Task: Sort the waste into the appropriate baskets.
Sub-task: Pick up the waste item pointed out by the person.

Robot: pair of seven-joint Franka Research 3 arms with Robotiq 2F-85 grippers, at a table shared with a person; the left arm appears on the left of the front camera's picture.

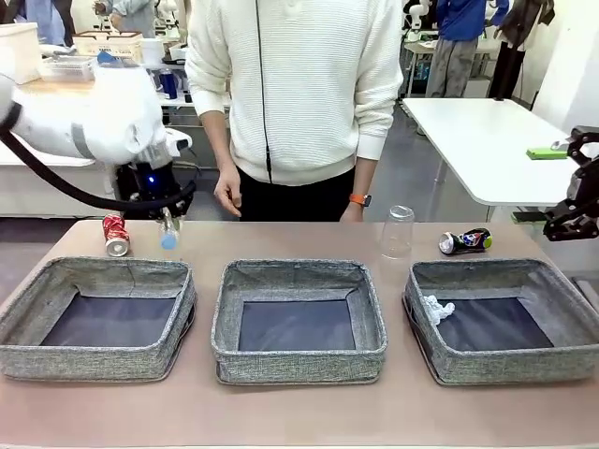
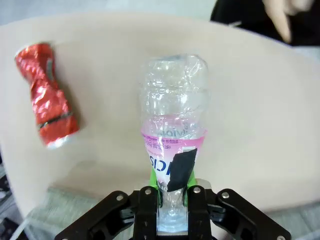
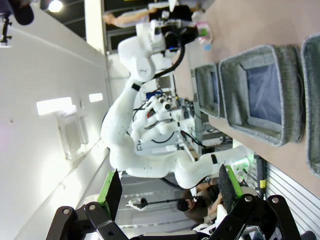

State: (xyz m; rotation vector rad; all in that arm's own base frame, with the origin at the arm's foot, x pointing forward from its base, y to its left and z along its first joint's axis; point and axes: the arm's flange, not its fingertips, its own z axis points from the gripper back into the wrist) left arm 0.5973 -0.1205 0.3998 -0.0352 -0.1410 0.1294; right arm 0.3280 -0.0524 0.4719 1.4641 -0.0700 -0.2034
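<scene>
My left gripper is shut on the neck end of a clear plastic bottle with a pink label. It holds the bottle just above the table, behind the left basket. A red crushed can lies on the table beside the bottle. The middle basket holds nothing. A crumpled white paper ball lies in the right basket. Behind that basket an upturned clear cup stands, with a dark multicoloured can lying near it. My right gripper hangs open at the far right, off the table's edge.
A person in a white sweater stands at the far side, hands hanging at the table's edge. The tabletop in front of the baskets is bare. In the right wrist view the grey baskets run sideways and the left arm shows beyond them.
</scene>
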